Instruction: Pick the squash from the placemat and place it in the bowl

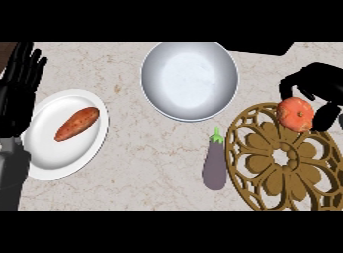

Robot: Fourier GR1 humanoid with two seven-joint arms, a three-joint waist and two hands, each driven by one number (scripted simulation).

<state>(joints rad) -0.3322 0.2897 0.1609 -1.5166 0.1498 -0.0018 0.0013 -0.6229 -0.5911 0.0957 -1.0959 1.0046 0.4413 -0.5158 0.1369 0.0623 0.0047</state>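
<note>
On placemat point(287, 158) upper edge, round orange squash point(296, 113), right hand point(327, 86) curled round it

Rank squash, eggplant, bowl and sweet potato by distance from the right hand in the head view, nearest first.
From the right hand:
1. Squash: on the placemat's upper edge, with the fingers curled round it.
2. Eggplant and bowl: too close to call; eggplant lies just left of the placemat, bowl at counter's top centre.
3. Sweet potato: on the white plate, far left.
</note>
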